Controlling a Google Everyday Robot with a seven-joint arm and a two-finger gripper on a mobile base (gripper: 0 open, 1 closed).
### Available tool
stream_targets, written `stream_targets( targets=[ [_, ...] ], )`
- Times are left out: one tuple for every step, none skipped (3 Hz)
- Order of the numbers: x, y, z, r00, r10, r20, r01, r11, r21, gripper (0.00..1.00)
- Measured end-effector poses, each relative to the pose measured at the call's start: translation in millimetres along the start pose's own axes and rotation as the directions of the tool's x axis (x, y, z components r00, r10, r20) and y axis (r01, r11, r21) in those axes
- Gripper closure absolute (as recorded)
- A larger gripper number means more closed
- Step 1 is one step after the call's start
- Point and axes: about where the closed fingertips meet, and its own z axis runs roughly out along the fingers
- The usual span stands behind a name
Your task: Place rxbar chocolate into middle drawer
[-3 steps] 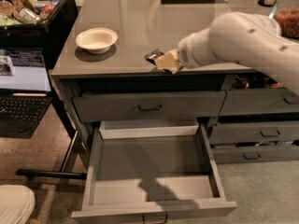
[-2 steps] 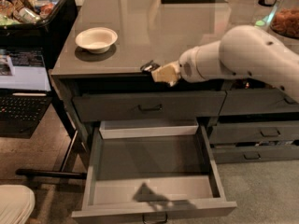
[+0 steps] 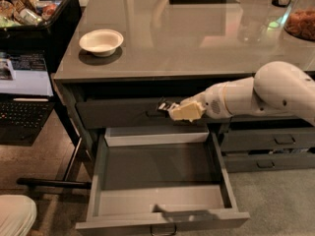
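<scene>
The middle drawer [image 3: 162, 200] is pulled wide open below the counter, with a paler grey floor and a small dark handle on its front. My gripper [image 3: 172, 109] hangs in front of the closed top drawer, above the back of the open drawer. It is shut on the rxbar chocolate [image 3: 163, 105], a small black bar that sticks out to the left of the tan fingers [image 3: 184, 112]. My white arm [image 3: 275, 92] reaches in from the right.
A white bowl [image 3: 101, 41] sits on the grey countertop [image 3: 197, 38] at the left. A black bin of snacks [image 3: 29, 14] and a laptop [image 3: 24, 97] are at the far left. Narrower grey drawers [image 3: 270, 141] stand at the right.
My gripper has carried the bar off the counter's front edge and down, in front of the top drawer, above the open drawer.
</scene>
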Motion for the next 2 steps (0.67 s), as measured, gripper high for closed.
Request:
stream_targets(
  targets=[
    [44.6, -5.6, 37.3, 0.997, -0.057, -0.05, 0.052, 0.9955, -0.079, 1.0],
    [80.2, -10.5, 81.7, 0.994, -0.043, -0.103, 0.033, 0.9952, -0.091, 1.0]
  ],
)
